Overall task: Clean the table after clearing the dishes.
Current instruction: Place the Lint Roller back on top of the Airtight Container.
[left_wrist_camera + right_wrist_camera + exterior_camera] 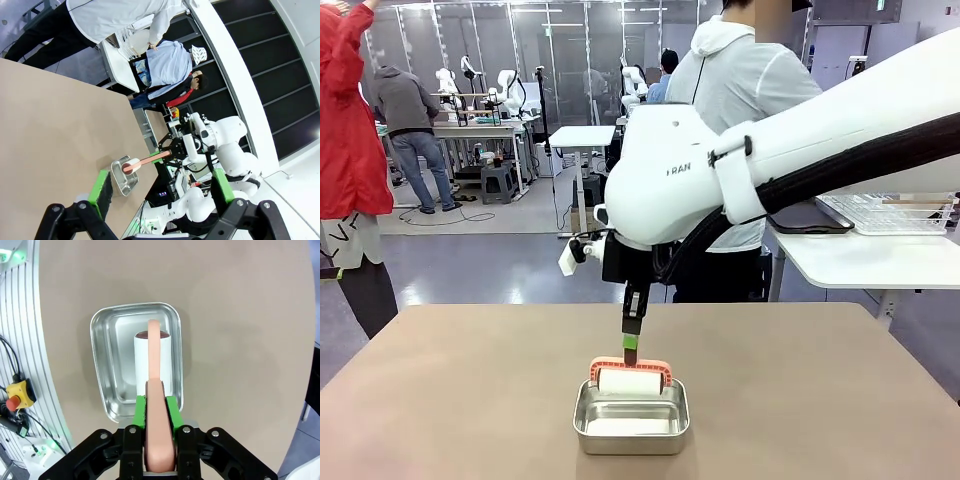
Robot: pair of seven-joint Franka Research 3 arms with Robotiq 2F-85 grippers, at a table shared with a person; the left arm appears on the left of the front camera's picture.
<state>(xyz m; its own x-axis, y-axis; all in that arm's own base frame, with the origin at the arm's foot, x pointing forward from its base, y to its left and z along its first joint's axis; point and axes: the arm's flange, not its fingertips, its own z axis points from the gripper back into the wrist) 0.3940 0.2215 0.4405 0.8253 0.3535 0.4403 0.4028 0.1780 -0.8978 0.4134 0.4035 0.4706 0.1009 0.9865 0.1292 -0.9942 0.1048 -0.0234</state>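
My right fingers [155,412] are clamped on the salmon-pink handle [154,355] of a lint roller [631,379], whose white roll [152,360] sits inside a small steel pan [631,416]. The pan stands on the table [820,400] at the near middle, and nothing else lies around it on the brown top. The roll lies across the pan's far end, left to right in the front view, while the handle rises nearly upright from it into my fingers, so nothing blocks the roller but the pan's own low rim.

My left fingers [160,192] stand wide apart, holding nothing, off beyond the table's left edge; between them I see the pan and the roller well away.

A person [740,90] in a white hooded top stands at the far side, just behind my right arm. To the far right stands a white table [860,262] with a wire rack [890,212]. A person in a red coat [350,110] stands at far left.
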